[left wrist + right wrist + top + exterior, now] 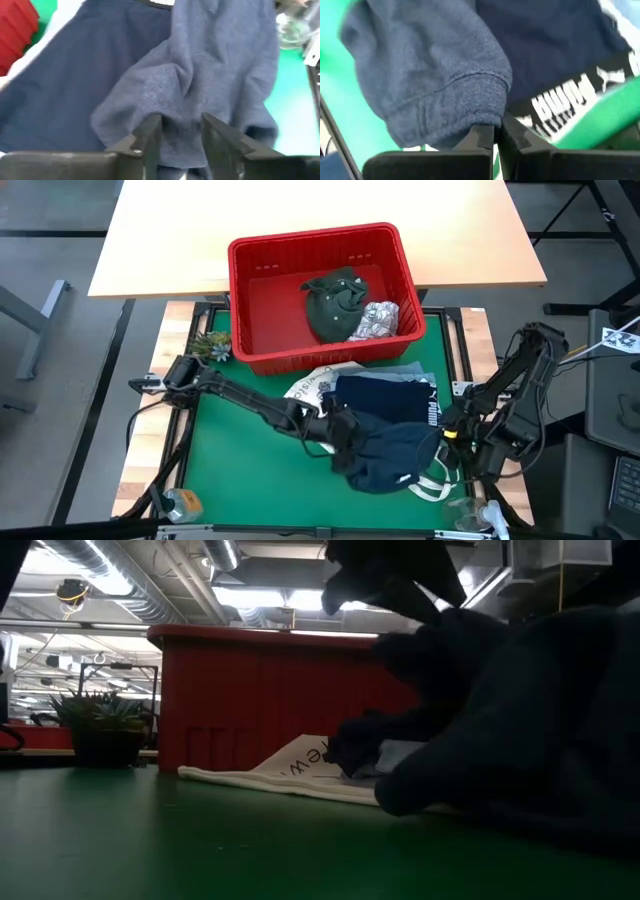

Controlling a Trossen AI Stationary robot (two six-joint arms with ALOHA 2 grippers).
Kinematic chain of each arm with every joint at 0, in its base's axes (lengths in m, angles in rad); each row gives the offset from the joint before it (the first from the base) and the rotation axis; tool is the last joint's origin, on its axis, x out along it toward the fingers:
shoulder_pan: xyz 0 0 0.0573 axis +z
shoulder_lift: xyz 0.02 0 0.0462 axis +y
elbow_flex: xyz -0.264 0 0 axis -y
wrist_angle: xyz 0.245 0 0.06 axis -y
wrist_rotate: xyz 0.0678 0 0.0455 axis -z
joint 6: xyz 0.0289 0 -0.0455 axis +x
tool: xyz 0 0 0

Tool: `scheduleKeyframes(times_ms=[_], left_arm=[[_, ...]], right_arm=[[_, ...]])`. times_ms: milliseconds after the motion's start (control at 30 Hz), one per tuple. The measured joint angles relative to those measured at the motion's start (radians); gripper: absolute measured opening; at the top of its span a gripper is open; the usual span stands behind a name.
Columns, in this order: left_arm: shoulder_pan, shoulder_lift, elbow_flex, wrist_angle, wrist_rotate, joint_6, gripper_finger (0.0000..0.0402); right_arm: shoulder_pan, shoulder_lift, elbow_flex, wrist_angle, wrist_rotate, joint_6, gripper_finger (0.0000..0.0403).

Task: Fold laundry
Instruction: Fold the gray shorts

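Left gripper [181, 131] straddling navy sweatshirt [385, 455] fold, fingers parted | right gripper [497, 134] pinching navy sweatshirt cuff, fingers pressed together

- Basket [262, 300] at upper centre of the desk [230, 450], two garments [350, 308] inside.
- Plant [210, 346] left of basket.
- Laundry pile [390, 430] below basket, over tote [310, 385].

A robotics lab or industrial workshop: the low view shows a high open ceiling with exposed silver ducts [120, 580] and rows of strip lights [260, 595]. A green-topped work table [230, 450] carries 2 dark robot arms [250, 402], cables trailing at its edges, with a bare wooden table [300, 220] behind on a grey floor [50, 330]
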Motion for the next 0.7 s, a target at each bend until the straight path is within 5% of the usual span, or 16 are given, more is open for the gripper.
scheduleKeyframes(times_ms=[267, 700], left_arm=[[0.049, -0.025, 0.002, -0.006, 0.021, 0.045, 0.0164], [0.040, 0.046, 0.002, -0.023, 0.036, -0.024, 0.0165]], right_arm=[[0.000, 0.053, 0.000, -0.053, -0.164, 0.076, 0.0007], [0.000, 0.080, 0.000, -0.053, -0.180, 0.071, 0.0008]])
